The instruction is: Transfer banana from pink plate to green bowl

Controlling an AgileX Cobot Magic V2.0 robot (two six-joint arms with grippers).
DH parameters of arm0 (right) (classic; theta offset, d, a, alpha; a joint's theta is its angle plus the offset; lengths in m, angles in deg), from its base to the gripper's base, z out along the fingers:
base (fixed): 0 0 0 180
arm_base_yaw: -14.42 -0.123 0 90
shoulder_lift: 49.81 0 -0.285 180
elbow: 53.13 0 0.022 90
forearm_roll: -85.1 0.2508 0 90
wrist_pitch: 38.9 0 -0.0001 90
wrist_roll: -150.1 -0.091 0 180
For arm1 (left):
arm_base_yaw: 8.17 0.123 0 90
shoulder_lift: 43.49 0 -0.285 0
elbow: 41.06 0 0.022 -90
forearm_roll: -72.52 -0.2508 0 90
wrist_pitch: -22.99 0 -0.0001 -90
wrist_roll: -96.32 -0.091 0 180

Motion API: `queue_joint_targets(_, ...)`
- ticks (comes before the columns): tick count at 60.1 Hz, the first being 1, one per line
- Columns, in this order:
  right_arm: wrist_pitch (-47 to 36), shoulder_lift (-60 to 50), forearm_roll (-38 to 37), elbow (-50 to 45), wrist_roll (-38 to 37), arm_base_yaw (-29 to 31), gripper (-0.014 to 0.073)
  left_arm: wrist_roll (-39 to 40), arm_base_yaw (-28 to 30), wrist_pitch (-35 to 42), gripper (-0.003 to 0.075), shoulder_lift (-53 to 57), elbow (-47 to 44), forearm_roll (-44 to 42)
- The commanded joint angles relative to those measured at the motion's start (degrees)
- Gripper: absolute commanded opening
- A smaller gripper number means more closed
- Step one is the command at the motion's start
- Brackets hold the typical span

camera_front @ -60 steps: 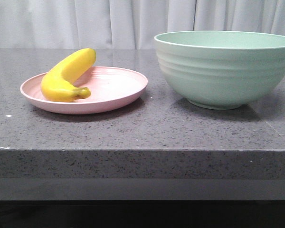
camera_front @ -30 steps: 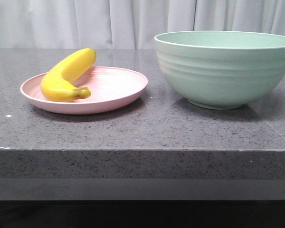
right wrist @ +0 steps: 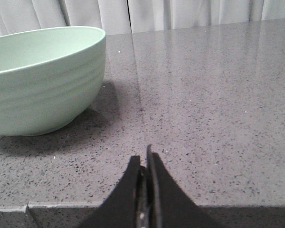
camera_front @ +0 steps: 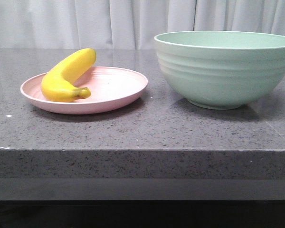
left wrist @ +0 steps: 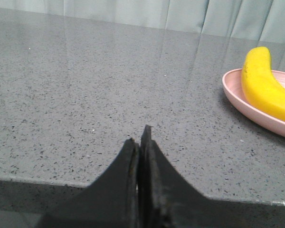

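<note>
The yellow banana (camera_front: 65, 76) lies on the left side of the pink plate (camera_front: 118, 90), its dark stem tip toward the front; both also show in the left wrist view, banana (left wrist: 263, 83) on plate (left wrist: 242, 102). The green bowl (camera_front: 223, 69) stands upright to the right of the plate and looks empty; it also shows in the right wrist view (right wrist: 38, 83). My left gripper (left wrist: 139, 137) is shut and empty near the table's front edge, left of the plate. My right gripper (right wrist: 145, 159) is shut and empty near the front edge, right of the bowl. Neither gripper shows in the front view.
The grey speckled stone table (camera_front: 147, 128) has a thick front edge. A pale curtain (camera_front: 109, 21) hangs behind it.
</note>
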Motion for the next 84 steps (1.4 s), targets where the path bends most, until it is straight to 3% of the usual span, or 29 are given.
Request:
queue_joint_targets(1,-4.3,-1.3,-0.5,0.0,0.3,0.4,-0.006,0.5,0.1,5.0,-0.002,1.0,-0.2,0.4)
queue_joint_targets(13,-4.3,-1.3,-0.5,0.0,0.3,0.4,-0.006,0.5,0.1,5.5,-0.002,1.0,-0.2,0.4)
queue_joint_targets(24,-4.3,-1.3,-0.5,1.4,0.3,0.4,-0.006,0.5,0.1,11.2,-0.002,1.0,1.4,0.7)
queue_joint_targets(37,2.7,1.6,-0.5,14.6,0.3,0.4,-0.006,0.5,0.1,8.7,-0.002,-4.2,15.5,0.5)
queue_joint_targets(49,5.6,14.2,-0.5,29.9,0.3,0.4,-0.006,0.4,0.0,0.5,-0.002,-21.3,30.9,0.5)
queue_joint_targets(65,10.6,24.3,-0.5,37.6,0.3,0.4,-0.0038,0.2,0.0,-0.8,-0.0015,-29.5,36.5,0.5)
queue_joint_targets(68,11.0,24.2,-0.5,37.6,0.3,0.4,0.0013,0.1,0.0,-1.2,0.002,-29.5,36.5,0.2)
queue_joint_targets(73,11.1,24.2,-0.5,37.6,0.3,0.4,0.0187,0.1,0.0,-1.4,0.0184,-29.5,36.4,0.2)
queue_joint_targets(80,11.1,24.2,-0.5,37.6,0.3,0.4,0.0482,0.1,0.0,-2.6,0.058,-29.5,36.3,0.2)
queue_joint_targets(84,11.2,24.2,-0.5,37.5,0.3,0.4,0.0577,0.1,0.0,-2.7,0.0709,-29.5,36.3,0.2)
